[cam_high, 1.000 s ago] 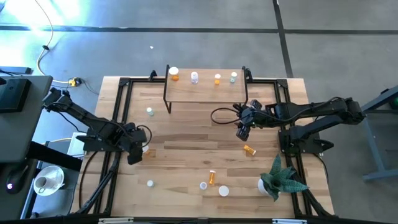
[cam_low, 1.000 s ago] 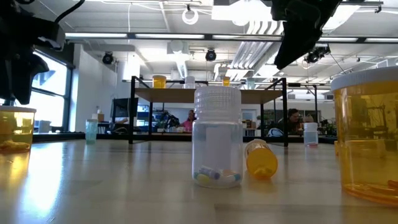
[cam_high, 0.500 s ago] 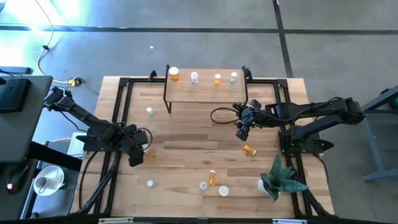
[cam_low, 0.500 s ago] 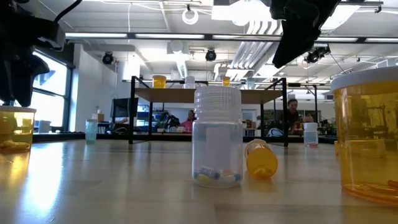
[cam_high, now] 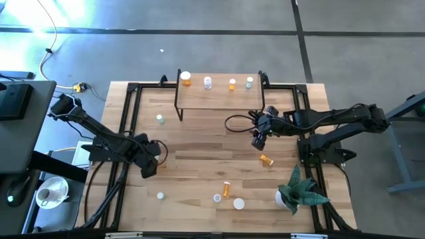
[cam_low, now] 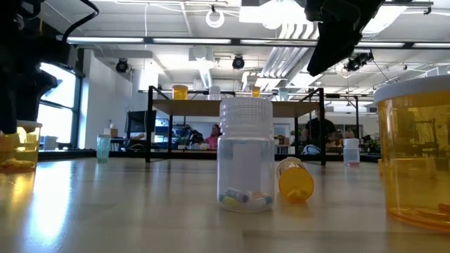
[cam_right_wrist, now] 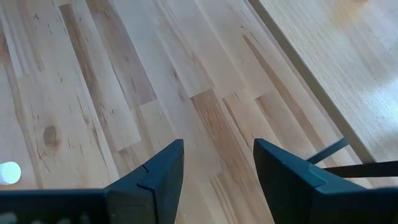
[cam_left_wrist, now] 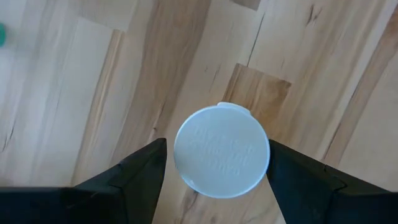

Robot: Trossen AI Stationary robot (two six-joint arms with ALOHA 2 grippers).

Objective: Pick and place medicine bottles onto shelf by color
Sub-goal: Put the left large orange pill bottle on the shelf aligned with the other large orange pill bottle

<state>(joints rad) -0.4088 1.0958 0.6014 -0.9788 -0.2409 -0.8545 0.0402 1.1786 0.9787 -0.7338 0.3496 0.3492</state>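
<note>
- Four medicine bottles stand on the shelf [cam_high: 219, 99] at the far edge of the wooden surface [cam_high: 199, 153]: an orange one [cam_high: 186, 79], a clear one [cam_high: 208, 82], a small orange one [cam_high: 232, 84] and a pale green one [cam_high: 249, 82].
- More bottles are scattered over the surface: a pale green one [cam_high: 159, 119] near the shelf's left leg, an orange one on its side [cam_high: 266, 160] on the right, and several near the front edge, including an orange one [cam_high: 226, 190] and a clear one [cam_high: 216, 198].
- The left gripper [cam_high: 149, 164] is low over the left side of the surface. Its wrist view looks straight down on a white-capped bottle [cam_left_wrist: 221, 151] standing between the spread fingers [cam_left_wrist: 134, 177], which sit either side of the cap with a gap showing only at its left edge; nothing is grasped.
- The right gripper [cam_high: 259, 137] hangs in front of the shelf's right end, its fingers apart and holding nothing.
- A green spiky plant [cam_high: 300, 190] stands at the front right corner.
- Risk, as a judgement: the bottle is small and upright, so if the fingers close off-centre or only on the cap, it could tip, slip out or roll away.
- Its body colour is hidden under the cap in the wrist view, so a wrong colour grouping on the shelf is possible.
</note>
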